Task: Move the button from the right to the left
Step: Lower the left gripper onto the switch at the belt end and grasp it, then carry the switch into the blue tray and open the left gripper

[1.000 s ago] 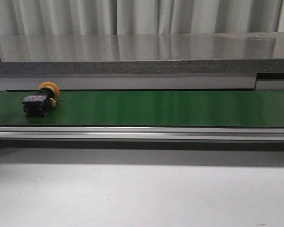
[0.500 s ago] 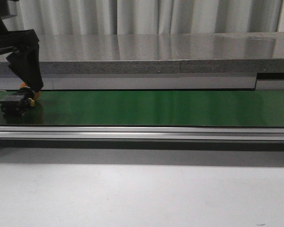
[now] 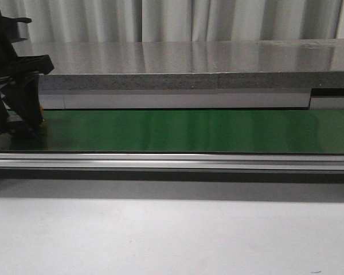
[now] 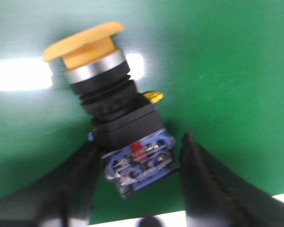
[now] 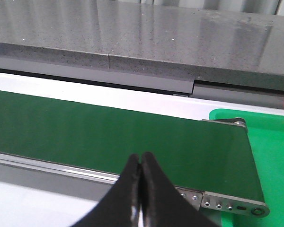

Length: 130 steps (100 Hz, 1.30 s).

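Presently listed, by view.

Front view: green belt (image 3: 189,130) runs the full width, edged by a silver rail (image 3: 172,161) on the near side and a grey stone counter (image 3: 178,57) behind. Pale curtain (image 3: 178,20) hangs at the back. White surface (image 3: 172,235) fills the foreground. Left tool (image 3: 16,123) stands over the far left end of the belt, black, its fingers pointing down. Button (image 3: 40,117) is almost wholly hidden behind it; only a sliver of orange shows at the finger's edge.

Left wrist view: button (image 4: 116,123) lies on its side on the belt (image 4: 227,71). Parts: yellow-orange cap, silver collar, black ribbed neck, black boxy body, blue end block with a red mark and metal screws. Small yellow tab shows beside the body. Left tool (image 4: 139,165) has its fingers (image 4: 203,179) apart, one on each side of the blue end block. One finger lies close against the block; whether either one touches cannot be told, as the picture is blurred.

Right wrist view: right tool (image 5: 141,165) has its black fingers pressed together with nothing between them, held over the near rail (image 5: 85,174) at the belt's (image 5: 109,137) right end. Bright green tray (image 5: 270,151) sits just past the belt's end roller.
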### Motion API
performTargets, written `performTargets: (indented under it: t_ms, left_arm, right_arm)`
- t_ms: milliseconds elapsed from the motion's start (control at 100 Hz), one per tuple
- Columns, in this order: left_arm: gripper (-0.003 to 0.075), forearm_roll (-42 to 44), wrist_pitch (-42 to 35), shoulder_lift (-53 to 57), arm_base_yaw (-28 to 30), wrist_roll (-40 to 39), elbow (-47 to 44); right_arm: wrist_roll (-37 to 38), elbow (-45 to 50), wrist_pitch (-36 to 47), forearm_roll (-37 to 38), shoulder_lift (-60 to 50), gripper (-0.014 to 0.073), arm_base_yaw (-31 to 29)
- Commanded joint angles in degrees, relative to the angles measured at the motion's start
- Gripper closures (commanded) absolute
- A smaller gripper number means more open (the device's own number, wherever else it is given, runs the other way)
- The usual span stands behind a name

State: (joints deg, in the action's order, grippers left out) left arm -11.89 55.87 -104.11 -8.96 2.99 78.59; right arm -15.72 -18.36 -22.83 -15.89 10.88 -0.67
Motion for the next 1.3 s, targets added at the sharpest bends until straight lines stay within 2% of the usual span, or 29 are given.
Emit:
performTargets:
  t_ms: [0, 90, 430, 610, 760, 1020, 1290]
  left_arm:
    - [0.0489, -1.2, -1.1, 2.6, -0.3, -0.6, 2.1]
    - [0.051, -1.2, -0.9, 2.6, -0.3, -0.6, 3.0]
    - [0.051, 1.6, 3.3, 4.2, 0.2, -0.7, 9.4]
    - [0.051, 2.3, 5.3, 6.5, 6.4, -0.4, 9.7]
    - [0.051, 6.6, 9.1, 7.1, 13.5, 1.0, 9.7]
    - [0.051, 8.3, 9.5, 6.9, 22.7, 14.9, 9.7]
    - [0.051, 10.0, 7.5, 6.9, 25.9, 30.7, 9.7]
  right_arm:
    - [-0.2, -1.4, 4.3, -0.7, 0.4, 0.066, 0.2]
    - [-0.2, -1.4, 4.3, -0.7, 0.4, 0.066, 0.2]
    - [-0.2, -1.4, 4.3, -0.7, 0.4, 0.066, 0.2]
    - [-0.2, -1.4, 4.3, -0.7, 0.4, 0.066, 0.2]
    - [-0.2, -1.4, 4.3, -0.7, 0.4, 0.066, 0.2]
    - [-0.2, -1.4, 4.4, -0.7, 0.4, 0.066, 0.2]
    - [-0.2, -1.4, 4.6, -0.7, 0.4, 0.066, 0.2]
